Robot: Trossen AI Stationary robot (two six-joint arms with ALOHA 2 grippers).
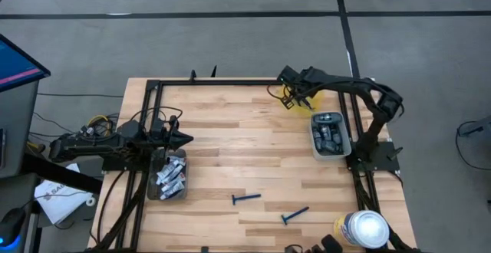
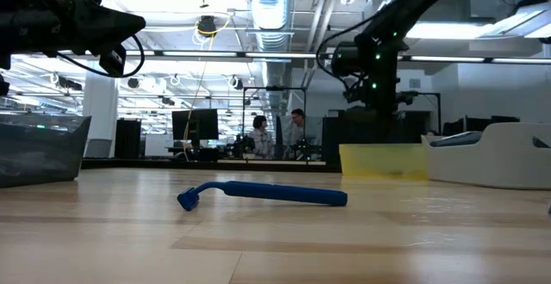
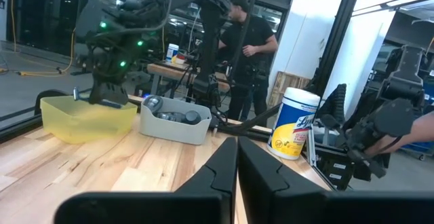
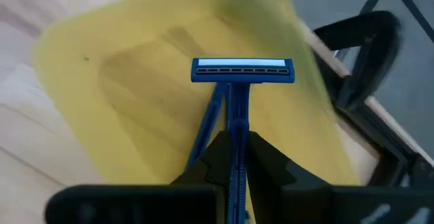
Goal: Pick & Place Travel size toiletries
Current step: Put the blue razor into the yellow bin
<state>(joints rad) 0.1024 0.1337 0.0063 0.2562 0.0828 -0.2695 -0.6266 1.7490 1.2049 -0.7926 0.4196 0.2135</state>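
At about 9 o'clock on the table you have the left gripper (image 1: pixel 182 139), its fingers pressed together on nothing, waiting above the clear bin (image 1: pixel 153 190) that holds the small tubes (image 1: pixel 170 176). Toward 6 o'clock two loose razors (image 1: pixel 246 198) lie flat on the wood, well apart from both bins. At 1 o'clock the right gripper (image 4: pixel 232 157) is closed on the handle of a blue razor (image 4: pixel 242 70), with the head pointing sideways over the yellow tray (image 4: pixel 122 75). Just beside it, at 3 o'clock, stands the grey bin (image 1: pixel 314 145) with the dark pods (image 1: pixel 328 133). I judge the razor light, stiff and a little slippery. You should hold it at the middle of the handle, never at the blade head.
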